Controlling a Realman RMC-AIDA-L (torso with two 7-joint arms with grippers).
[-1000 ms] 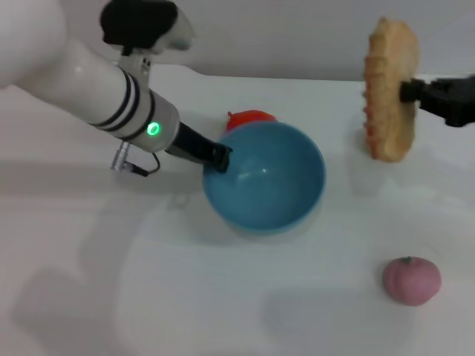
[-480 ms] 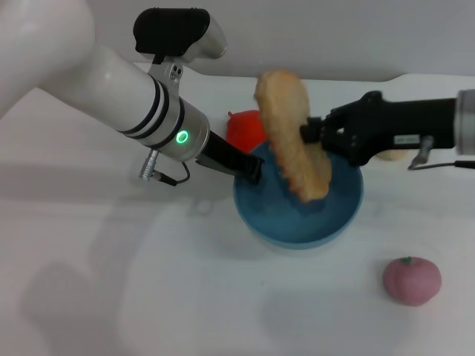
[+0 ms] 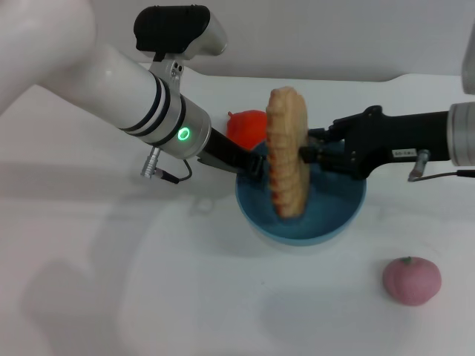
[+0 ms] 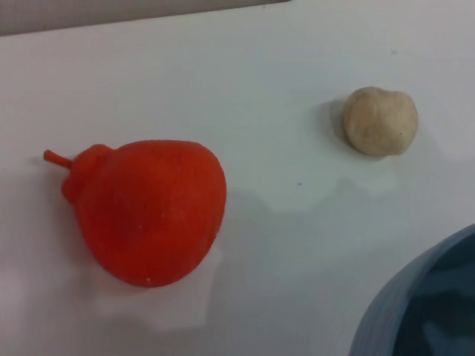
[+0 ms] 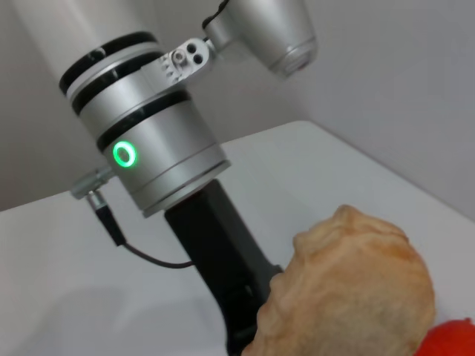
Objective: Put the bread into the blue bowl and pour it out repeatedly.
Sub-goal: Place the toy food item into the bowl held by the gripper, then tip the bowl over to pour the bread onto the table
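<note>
The bread (image 3: pixel 287 152), a golden-brown loaf with ridged edges, hangs upright and edge-on, its lower end dipping inside the blue bowl (image 3: pixel 326 226). My right gripper (image 3: pixel 306 154) reaches in from the right and is starting to open at the loaf's middle. My left gripper (image 3: pixel 254 167) is clamped on the bowl's left rim. In the right wrist view the bread (image 5: pixel 349 297) fills the near corner with the left arm (image 5: pixel 148 148) behind it. Only an edge of the blue bowl (image 4: pixel 423 304) shows in the left wrist view.
A red tomato-like object (image 3: pixel 247 126) (image 4: pixel 148 211) lies just behind the bowl. Farther off on the table sits a small beige ball (image 4: pixel 380 121). A pink round fruit (image 3: pixel 411 280) rests at the front right of the white table.
My right gripper carried the bread from the far right to over the bowl, then turned it more upright and edge-on. The left arm shifted the bowl slightly right.
</note>
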